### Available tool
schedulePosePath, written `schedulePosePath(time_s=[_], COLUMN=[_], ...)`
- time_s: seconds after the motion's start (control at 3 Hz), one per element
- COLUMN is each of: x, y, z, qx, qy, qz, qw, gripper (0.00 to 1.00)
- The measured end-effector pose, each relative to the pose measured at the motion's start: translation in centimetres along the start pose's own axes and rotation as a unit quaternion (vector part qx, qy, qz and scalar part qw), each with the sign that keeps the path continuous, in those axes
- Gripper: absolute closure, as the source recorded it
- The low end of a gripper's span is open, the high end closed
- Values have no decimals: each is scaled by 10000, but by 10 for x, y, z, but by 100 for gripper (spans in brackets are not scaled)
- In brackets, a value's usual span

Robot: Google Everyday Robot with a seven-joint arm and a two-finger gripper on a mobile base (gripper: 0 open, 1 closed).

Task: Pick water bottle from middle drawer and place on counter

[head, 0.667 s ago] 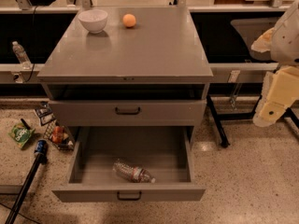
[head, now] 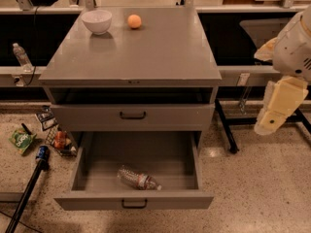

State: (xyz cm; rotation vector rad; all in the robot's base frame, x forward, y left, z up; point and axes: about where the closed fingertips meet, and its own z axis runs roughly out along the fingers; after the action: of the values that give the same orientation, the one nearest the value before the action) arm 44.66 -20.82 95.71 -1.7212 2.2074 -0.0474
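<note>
The water bottle (head: 138, 179) lies on its side in the open middle drawer (head: 102, 154), near the drawer's front, its white cap pointing right. The drawer is the lowest of the grey cabinet and is pulled fully out. The counter (head: 155, 52) is the glossy grey cabinet top. My gripper (head: 270, 120), a cream-coloured part hanging from the white arm (head: 296, 47), is at the right edge of the view. It is beside the cabinet at the level of the upper drawer, well above and to the right of the bottle, and holds nothing that I can see.
A white bowl (head: 96, 21) and an orange (head: 134, 21) sit at the counter's back left. The upper drawer (head: 132, 115) is closed. A clear label-less bottle (head: 21, 55) stands on a ledge at the left. Snack packets and a can (head: 42, 155) lie on the floor left of the cabinet. A black stand leg (head: 227, 130) is to the right.
The arm and gripper have shifted slightly left and down at the right edge. The bottle and drawer have not moved.
</note>
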Motion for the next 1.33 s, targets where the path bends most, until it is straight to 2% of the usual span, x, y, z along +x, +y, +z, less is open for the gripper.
schedulePosePath(time_s=[0.33,0.67,1.0,1.33], x=[-8,-20,-31,-40], y=[3,4,4,9], z=[40,92,147,203], qx=[-142,-146,-272,-543], qy=[-349,-630,-713,-832], qz=[-65,97,381,548], qw=[9993,9979,9964,9935], gripper=[0,0,0,0])
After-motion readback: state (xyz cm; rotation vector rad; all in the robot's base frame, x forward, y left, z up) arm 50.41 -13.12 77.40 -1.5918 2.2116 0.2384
